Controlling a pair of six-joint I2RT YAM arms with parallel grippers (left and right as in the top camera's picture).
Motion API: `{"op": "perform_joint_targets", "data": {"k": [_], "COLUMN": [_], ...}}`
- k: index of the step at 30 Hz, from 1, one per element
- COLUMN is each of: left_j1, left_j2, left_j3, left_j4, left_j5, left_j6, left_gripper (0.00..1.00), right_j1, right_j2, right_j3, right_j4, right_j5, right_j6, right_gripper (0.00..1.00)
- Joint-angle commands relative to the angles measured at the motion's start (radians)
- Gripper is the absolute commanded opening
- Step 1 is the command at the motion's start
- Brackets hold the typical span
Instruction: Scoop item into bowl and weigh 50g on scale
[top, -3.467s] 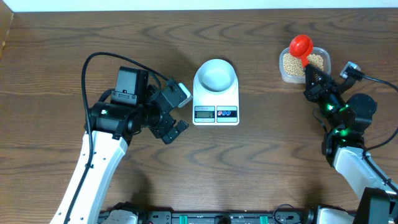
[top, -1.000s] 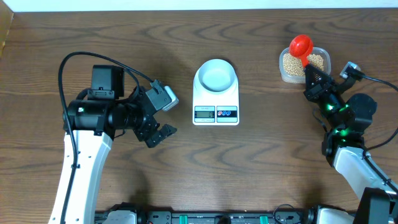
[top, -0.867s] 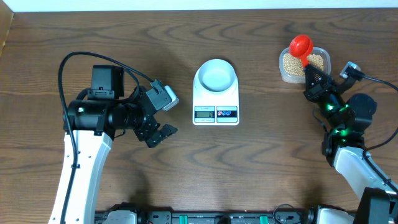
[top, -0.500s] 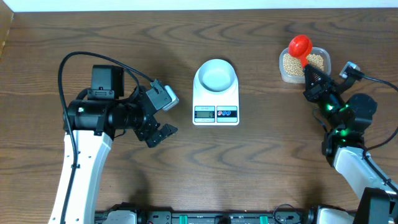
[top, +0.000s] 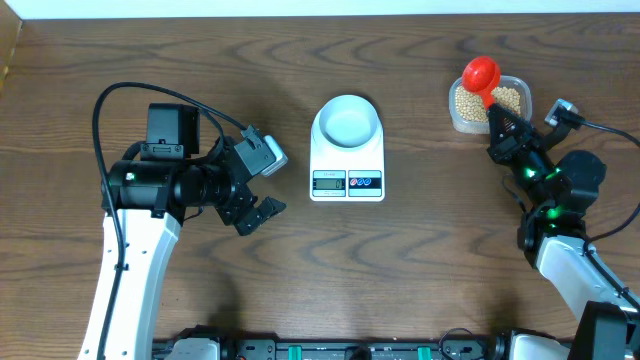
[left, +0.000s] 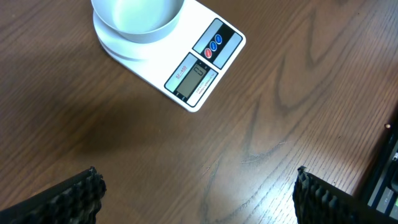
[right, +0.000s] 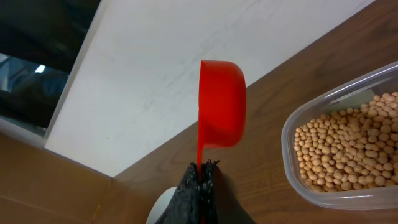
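Two end effectors, one scale, one bowl and one stock of beans are on your bench (top: 400, 270). Seen from overhead, the scale (top: 318, 160) lies mid-bench, its display (top: 329, 181) and three round buttons along the 6 o'clock edge. The bowl (top: 346, 125) sits on the 12 o'clock end of the scale platform, white, with nothing visible inside. The beans (top: 468, 103) lie in a clear tub (top: 452, 110) at about 2 o'clock from the scale, well apart from it. None show in the bowl or on the bench. Your right end effector (top: 497, 112) is at the tub's 6 o'clock side, clamped on the handle of a red scoop (top: 482, 73). The scoop's cup hangs over the tub's 11 o'clock corner. In the right wrist view the cup is turned on edge, beside the tub and clear of the beans. You cannot tell whether it carries anything. Your left end effector (top: 268, 185) is at about 8 o'clock from the scale, near it but not touching. Its jaws are spread wide and hold nothing, and the left wrist view shows both finger pads (left: 81, 193) far apart over bare wood.
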Motion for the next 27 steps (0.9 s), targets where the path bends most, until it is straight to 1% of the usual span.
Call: {"op": "perform_joint_targets", "data": {"k": [1, 3, 5, 8, 12, 15, 18, 21, 23, 27], "left_j1": [0.005, 0.005, 0.005, 0.005, 0.005, 0.005, 0.005, 0.005, 0.005, 0.005], "left_j2": [-0.006, -0.006, -0.006, -0.006, -0.006, -0.006, -0.006, -0.006, -0.006, -0.006], "left_j3": [0.027, 0.027, 0.027, 0.027, 0.027, 0.027, 0.027, 0.027, 0.027, 0.027], "left_j4": [-0.002, -0.002, -0.002, -0.002, -0.002, -0.002, -0.002, -0.002, -0.002, -0.002], "left_j5": [0.017, 0.017, 0.017, 0.017, 0.017, 0.017, 0.017, 0.017, 0.017, 0.017], "left_j6": [-0.009, -0.009, -0.009, -0.009, -0.009, -0.009, -0.009, -0.009, -0.009, -0.009], "left_gripper": [0.99, 0.99, 0.99, 0.99, 0.99, 0.99, 0.99, 0.99, 0.99, 0.99], "right_j1": [0.005, 0.003, -0.001, -0.016, -0.026, -0.026, -0.026, -0.022, -0.022, -0.022], "right_j2": [0.000, 0.000, 0.000, 0.000, 0.000, 0.000, 0.000, 0.000, 0.000, 0.000], "right_j3": [0.011, 0.011, 0.016, 0.036, 0.078, 0.136, 0.222, 0.294, 0.328, 0.366], "right_j4": [0.003, 0.008, 0.008, 0.007, -0.022, -0.121, -0.311, -0.457, -0.505, -0.517], "right_j5": [-0.056, -0.113, -0.153, -0.247, -0.293, -0.294, -0.289, -0.242, -0.204, -0.164], "right_j6": [-0.087, -0.151, -0.187, -0.206, -0.230, -0.298, -0.404, -0.482, -0.513, -0.520], "right_gripper": [0.01, 0.01, 0.01, 0.01, 0.01, 0.01, 0.01, 0.01, 0.01, 0.01]}}
